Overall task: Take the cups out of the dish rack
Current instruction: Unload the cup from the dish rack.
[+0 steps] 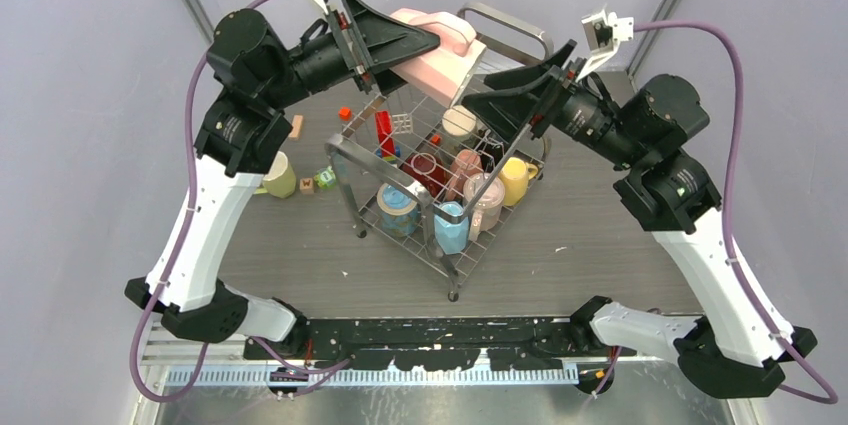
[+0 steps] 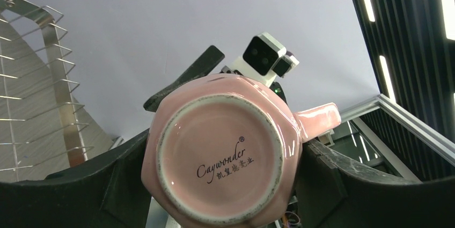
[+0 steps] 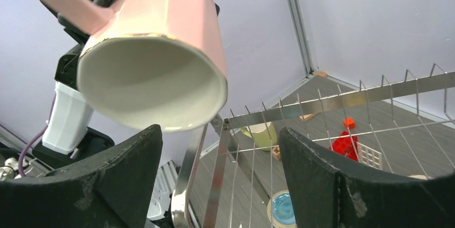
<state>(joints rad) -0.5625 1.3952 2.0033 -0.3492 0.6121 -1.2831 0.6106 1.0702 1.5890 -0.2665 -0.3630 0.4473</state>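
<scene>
My left gripper is shut on a pink cup, held high over the far end of the dish rack. In the left wrist view the pink cup shows its stamped base, pinched between the two fingers of the left gripper, handle to the right. My right gripper stands open just right of it. In the right wrist view the pink cup is held on its side above the right gripper, whose fingers hold nothing. Several cups stay in the rack: a blue one, dark red, yellow.
A yellow-green mug lies on the table left of the rack, with small toy blocks beside it. A red toy block stands inside the rack. The rack's loop handle rises at the far end, under the arms.
</scene>
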